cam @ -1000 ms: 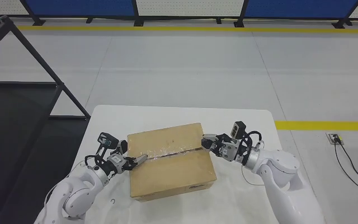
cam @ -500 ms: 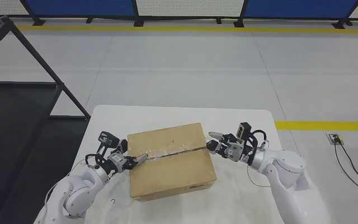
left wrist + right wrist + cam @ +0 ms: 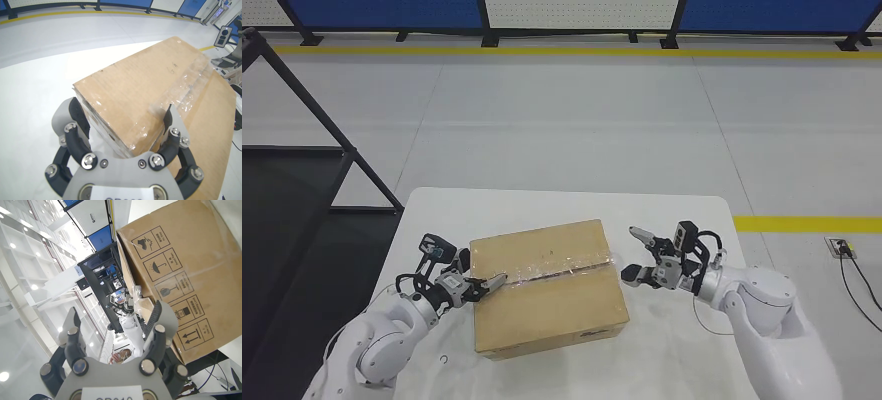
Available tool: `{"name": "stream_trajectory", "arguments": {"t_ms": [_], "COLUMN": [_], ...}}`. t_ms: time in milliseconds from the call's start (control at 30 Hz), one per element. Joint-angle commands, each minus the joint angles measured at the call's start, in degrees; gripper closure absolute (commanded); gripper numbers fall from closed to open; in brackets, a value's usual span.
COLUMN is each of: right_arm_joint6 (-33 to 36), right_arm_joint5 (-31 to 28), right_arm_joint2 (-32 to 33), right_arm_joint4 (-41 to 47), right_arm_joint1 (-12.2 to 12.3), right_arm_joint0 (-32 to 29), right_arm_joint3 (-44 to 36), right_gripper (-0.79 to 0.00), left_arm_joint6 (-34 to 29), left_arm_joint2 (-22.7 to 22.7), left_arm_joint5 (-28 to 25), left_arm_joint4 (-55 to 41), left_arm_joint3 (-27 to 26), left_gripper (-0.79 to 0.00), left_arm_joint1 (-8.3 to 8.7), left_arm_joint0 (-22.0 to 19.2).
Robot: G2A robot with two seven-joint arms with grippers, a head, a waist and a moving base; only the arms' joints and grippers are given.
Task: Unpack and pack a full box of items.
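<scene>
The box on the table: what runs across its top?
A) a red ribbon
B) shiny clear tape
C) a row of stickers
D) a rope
B: crinkled clear tape runs along the seam between the closed top flaps of the box.

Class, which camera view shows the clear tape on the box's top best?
The left wrist view: the tape lies close, its wrinkles plain along the box seam. The top view shows a thin shiny strip; the right wrist view catches a crumpled end.
</scene>
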Motion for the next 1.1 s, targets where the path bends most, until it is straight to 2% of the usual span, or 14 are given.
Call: {"name": "stream_trajectory", "arguments": {"t_ms": [0,133,233,367,467,500,533,567,600,867,1067], "right_arm_joint6": [-0.2,-0.5,-3.2,-3.5,-3.1,-2.9,-2.6,-2.1,-1.5,1.9,4.7], "right_arm_joint5": [-0.5,-0.5,-2.5,-10.7,-14.6,-15.0,-14.9,-14.5,-13.5,-6.4,-0.3], "right_arm_joint2": [0.0,-0.2,0.7,1.6,0.7,-0.1,-1.0,-2.0,-3.3,-11.2,-14.6], "right_arm_joint4": [-0.6,-0.8,-0.8,2.1,3.7,3.8,3.7,3.6,3.3,1.3,-1.5], "right_arm_joint1": [0.2,0.4,0.6,0.5,0.3,0.2,0.1,0.1,0.0,-0.9,-0.9], "right_arm_joint0": [-0.1,-0.1,-0.3,-1.7,-1.5,-0.9,0.0,1.1,2.4,12.4,16.1], "right_arm_joint3": [-0.2,-0.2,-0.6,-3.7,-4.6,-4.3,-3.8,-3.0,-1.9,9.2,12.6], "right_gripper": [-0.785,-0.785,-0.785,-0.785,-0.785,-0.465,-0.256,-0.105,0.000,0.000,0.000], "left_arm_joint6": [0.0,-0.1,-0.1,0.5,2.1,2.8,3.5,4.2,4.8,7.9,9.6], "left_arm_joint2": [0.0,0.1,0.1,-0.1,-0.8,-1.2,-1.7,-2.2,-2.6,-6.4,-9.4], "left_arm_joint5": [0.0,0.0,0.1,0.5,0.6,0.7,0.8,0.9,0.9,1.9,2.5], "left_arm_joint4": [0.0,0.0,0.1,0.4,0.0,-0.2,-0.5,-0.7,-1.1,-2.4,-4.2], "left_arm_joint3": [0.0,-0.1,-0.2,-0.9,-2.2,-2.7,-3.3,-3.9,-4.4,-5.6,-4.6], "left_gripper": [-0.785,-0.785,-0.785,-0.785,-0.785,-0.785,-0.785,-0.785,-0.785,-0.785,-0.785], "left_arm_joint1": [0.01,0.03,0.06,0.10,0.14,0.15,0.18,0.20,0.23,0.47,0.63], "left_arm_joint0": [0.0,0.0,0.0,0.3,1.0,1.3,1.7,2.1,2.6,5.7,7.0]}}
